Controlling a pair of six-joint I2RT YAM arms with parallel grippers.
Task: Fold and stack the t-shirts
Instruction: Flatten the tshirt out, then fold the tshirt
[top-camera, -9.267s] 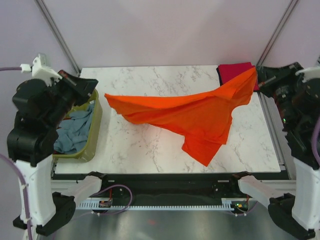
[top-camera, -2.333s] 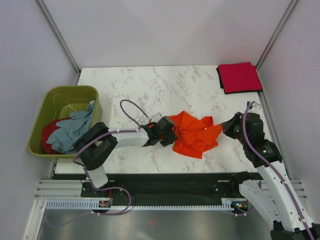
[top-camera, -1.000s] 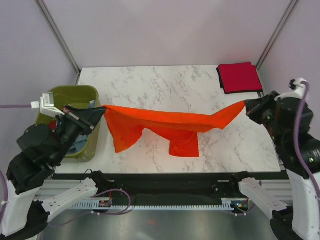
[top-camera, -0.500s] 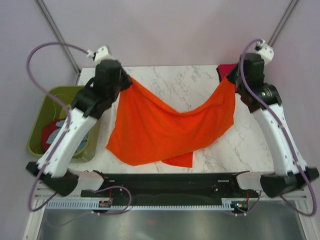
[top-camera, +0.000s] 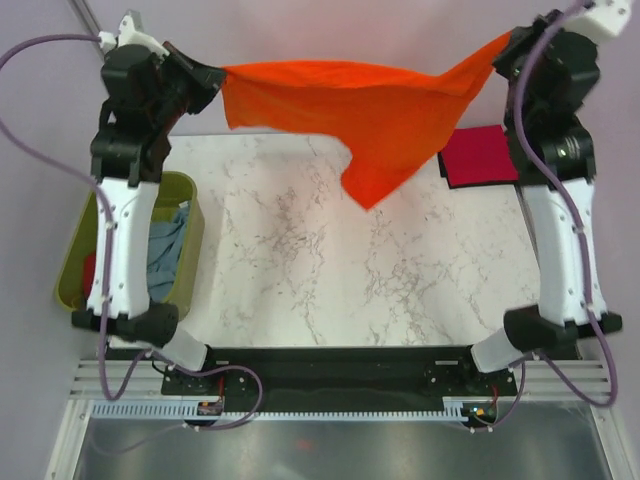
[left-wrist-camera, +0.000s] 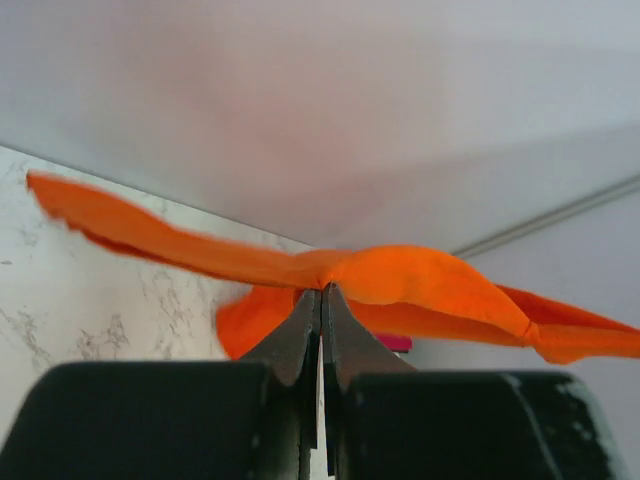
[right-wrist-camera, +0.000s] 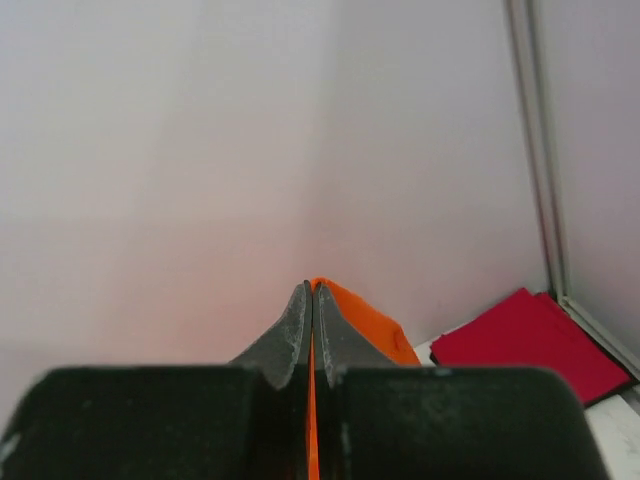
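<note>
The bright orange t-shirt (top-camera: 350, 105) hangs stretched in the air above the far edge of the table, its lower flap dangling toward the middle. My left gripper (top-camera: 215, 75) is shut on its left end and my right gripper (top-camera: 505, 45) is shut on its right end, both raised high. In the left wrist view the orange cloth (left-wrist-camera: 400, 280) fans out from the closed tips (left-wrist-camera: 322, 290). In the right wrist view the cloth (right-wrist-camera: 365, 320) is pinched between the tips (right-wrist-camera: 311, 287). A folded crimson t-shirt (top-camera: 480, 155) lies at the far right corner. A grey-blue t-shirt (top-camera: 165, 245) and a red one (top-camera: 90, 270) sit in the tub.
The olive-green tub (top-camera: 75, 270) stands off the table's left edge, partly hidden by my left arm. The white marble table (top-camera: 330, 270) spreads below the hanging shirt. The folded crimson shirt (right-wrist-camera: 530, 340) shows at the lower right of the right wrist view.
Both arms have lifted higher and reached toward the back wall, pulling the orange shirt taut between them. It still hangs in the air.
</note>
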